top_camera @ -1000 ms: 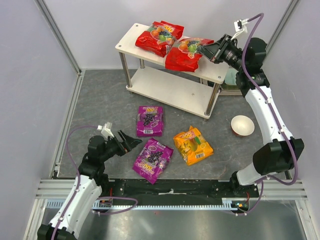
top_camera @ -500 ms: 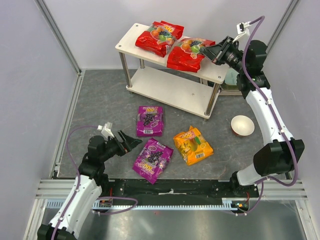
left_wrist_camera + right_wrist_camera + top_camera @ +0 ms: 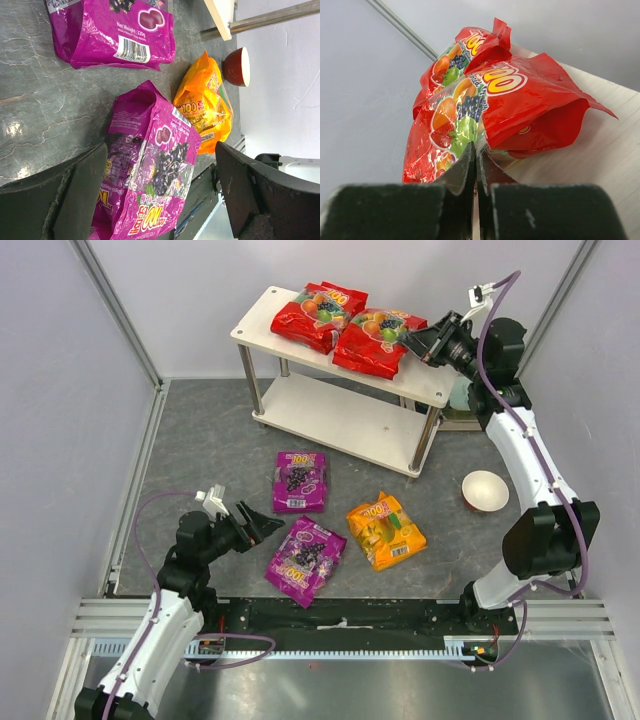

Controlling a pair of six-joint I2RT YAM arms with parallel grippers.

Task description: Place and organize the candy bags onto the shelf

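Note:
Two red candy bags lie on the top board of the white shelf (image 3: 268, 320): one at the back left (image 3: 318, 312), one beside it on the right (image 3: 374, 340). My right gripper (image 3: 413, 340) is shut on the right edge of the second red bag (image 3: 520, 105), which is folded over on the board. Two purple bags (image 3: 300, 480) (image 3: 305, 558) and an orange bag (image 3: 386, 531) lie on the floor. My left gripper (image 3: 268, 527) is open just left of the near purple bag (image 3: 150, 170), which shows between its jaws.
A red-and-white bowl (image 3: 484, 490) stands on the floor right of the shelf, also in the left wrist view (image 3: 237, 66). A pale green object (image 3: 462, 400) sits behind the shelf's right end. Walls close in both sides.
My right gripper has pushed the second red bag a little left and back on the top board. The left arm has not moved.

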